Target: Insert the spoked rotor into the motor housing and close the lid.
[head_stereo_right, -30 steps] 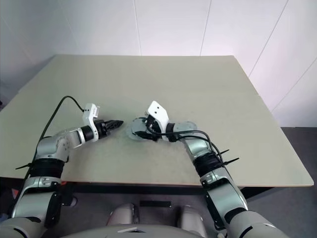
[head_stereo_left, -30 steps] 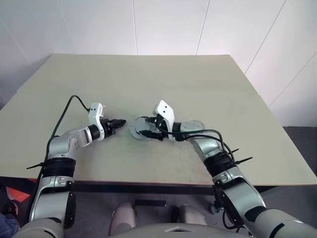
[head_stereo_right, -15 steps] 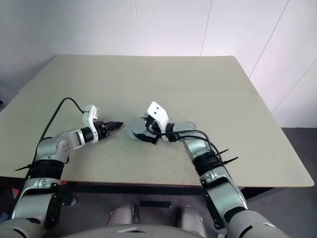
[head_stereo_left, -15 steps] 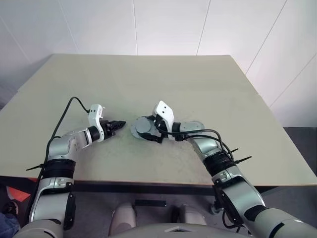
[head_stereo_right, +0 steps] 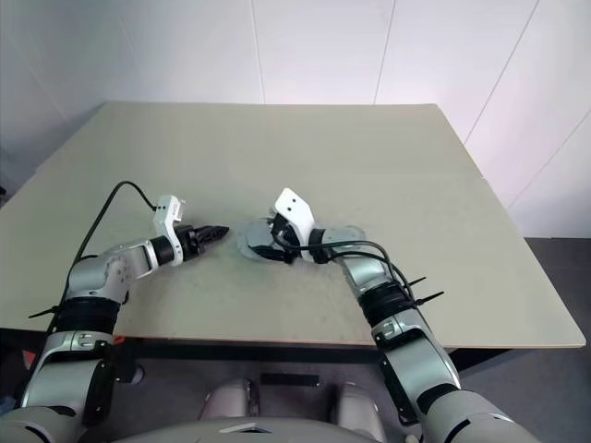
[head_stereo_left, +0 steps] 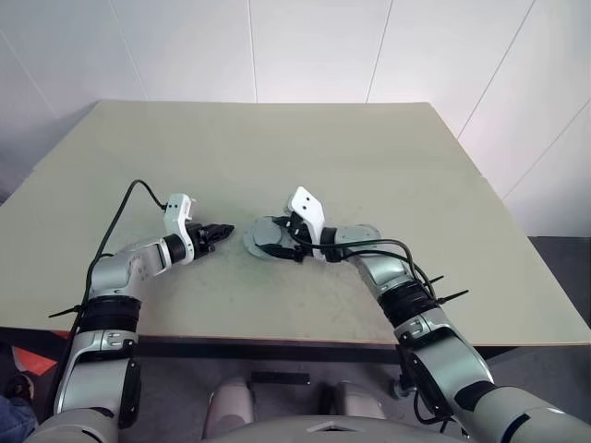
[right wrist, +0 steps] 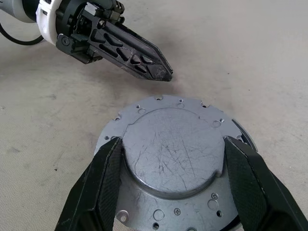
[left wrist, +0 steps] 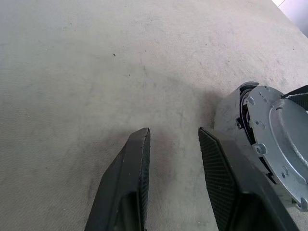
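The lid (right wrist: 173, 144), a grey metal disc with a raised round centre and small holes round its rim, lies on top of the motor housing. Only the housing's outer wall (left wrist: 227, 109) shows under it, with a dark gap between them. My right gripper (right wrist: 172, 139) is closed on the lid's raised centre, one finger (right wrist: 103, 178) on each side. My left gripper (head_stereo_left: 224, 230) hovers open and empty just left of the stack, its tips pointing at it. The spoked rotor is hidden.
The beige table (head_stereo_left: 277, 148) stretches far beyond the stack, with white walls behind it. A black cable (head_stereo_left: 129, 198) loops up from my left arm.
The lid's grey top shows beside my right gripper much as it did a second ago. Both hands have kept their places.
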Motion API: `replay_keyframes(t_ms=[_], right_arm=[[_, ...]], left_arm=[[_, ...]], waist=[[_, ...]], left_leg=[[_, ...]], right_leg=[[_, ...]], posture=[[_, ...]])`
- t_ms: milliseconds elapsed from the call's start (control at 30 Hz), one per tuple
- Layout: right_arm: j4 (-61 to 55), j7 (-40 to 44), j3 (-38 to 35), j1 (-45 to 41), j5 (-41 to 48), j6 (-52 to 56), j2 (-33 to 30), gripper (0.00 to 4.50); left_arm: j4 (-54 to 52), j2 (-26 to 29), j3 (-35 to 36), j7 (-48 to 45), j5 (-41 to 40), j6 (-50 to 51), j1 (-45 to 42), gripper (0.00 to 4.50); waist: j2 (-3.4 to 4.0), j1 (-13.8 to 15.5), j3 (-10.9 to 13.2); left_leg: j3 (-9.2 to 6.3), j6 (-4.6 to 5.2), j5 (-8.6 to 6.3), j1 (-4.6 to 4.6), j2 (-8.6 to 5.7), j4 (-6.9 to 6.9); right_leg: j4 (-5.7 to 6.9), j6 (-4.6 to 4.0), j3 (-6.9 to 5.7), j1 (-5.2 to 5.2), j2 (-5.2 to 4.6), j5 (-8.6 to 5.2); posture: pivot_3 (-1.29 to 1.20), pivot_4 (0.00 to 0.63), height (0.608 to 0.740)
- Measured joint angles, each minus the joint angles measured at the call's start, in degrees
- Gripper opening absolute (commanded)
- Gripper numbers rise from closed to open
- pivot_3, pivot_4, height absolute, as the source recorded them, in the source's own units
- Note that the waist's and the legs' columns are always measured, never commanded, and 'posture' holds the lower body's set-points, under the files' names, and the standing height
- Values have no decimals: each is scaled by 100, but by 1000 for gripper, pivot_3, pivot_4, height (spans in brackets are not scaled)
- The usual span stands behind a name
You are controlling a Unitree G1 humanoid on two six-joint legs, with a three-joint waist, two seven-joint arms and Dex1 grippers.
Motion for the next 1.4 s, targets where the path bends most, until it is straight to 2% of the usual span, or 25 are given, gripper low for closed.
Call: replay_keyframes(t_ms=[567,1033,1400], right_arm=[[252,-292,-169,-144,22,92,106,3188],[169,53,-262,-105,202,268,46,3188],[222,-20,-143,-103,22,14,29,3188]], left_arm=[[-4,0,-19,-1,6,1,18,1737],[-4,-1,-21,1,8,1,19,1737],[-45,-7,-21,19,8,8,40,1737]], waist=[[0,0,0],[0,2,0],[0,4,0]], left_leg=[[0,-1,0,-1,0,0],[0,0,0,-2,0,0],[0,-1,0,-2,0,0]], right_leg=[[1,0,0,-1,0,0],[0,0,0,-1,0,0],[1,0,0,-1,0,0]], posture=[[0,0,740],[0,0,740],[0,0,740]])
